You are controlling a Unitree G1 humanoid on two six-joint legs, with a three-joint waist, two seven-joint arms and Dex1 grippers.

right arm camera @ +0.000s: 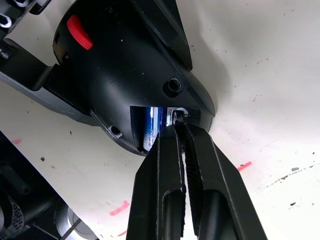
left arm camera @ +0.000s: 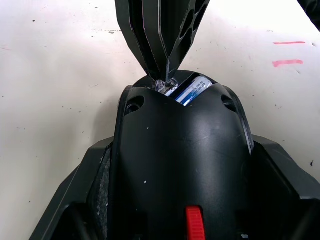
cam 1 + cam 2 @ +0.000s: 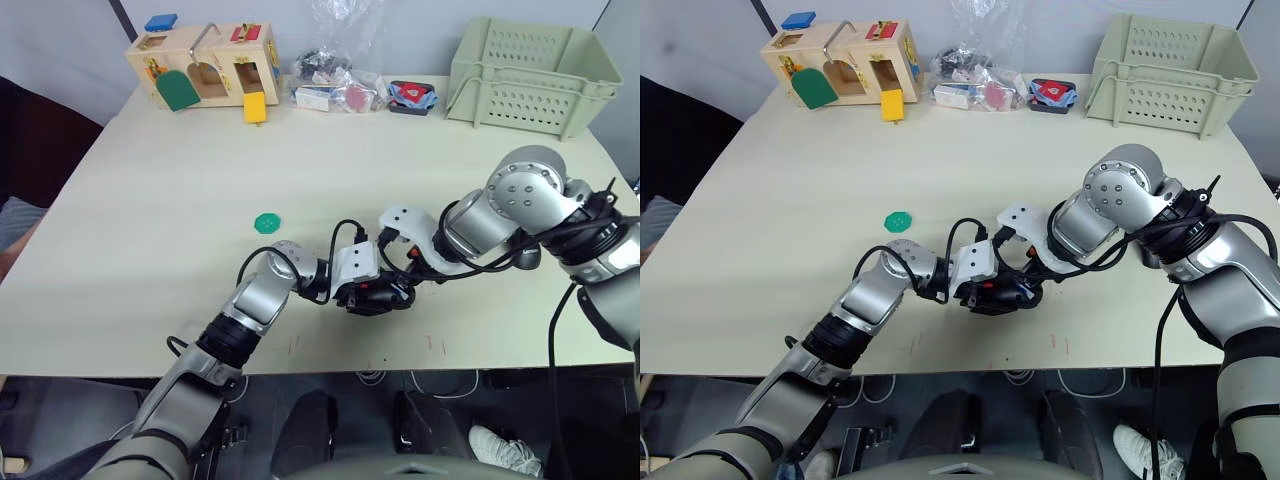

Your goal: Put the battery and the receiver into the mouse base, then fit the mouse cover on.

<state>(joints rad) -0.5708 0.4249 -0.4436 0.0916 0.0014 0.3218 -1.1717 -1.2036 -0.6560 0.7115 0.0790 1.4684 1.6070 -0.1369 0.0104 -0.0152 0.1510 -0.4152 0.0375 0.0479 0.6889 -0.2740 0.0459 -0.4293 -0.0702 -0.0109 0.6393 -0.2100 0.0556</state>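
Near the front edge of the table, well in front of the little green disc, the two arms meet over the mouse base. The left gripper has its fingers set wide around the base's sides, clamping it so it cannot slide while the other arm works; the red wheel shows at the end nearest that wrist. At the far end of the base the battery already lies down in its open bay, blue side showing. The right gripper comes in from the opposite side with its fingers pinched nearly together, the tips touching the rim of the bay right beside the battery's end and nipping something small and pale (possibly the receiver, though it is too small to be sure). My guess is this is the receiver step, with the held base giving the fine tips something steady to push against. The cover looks not yet fitted.
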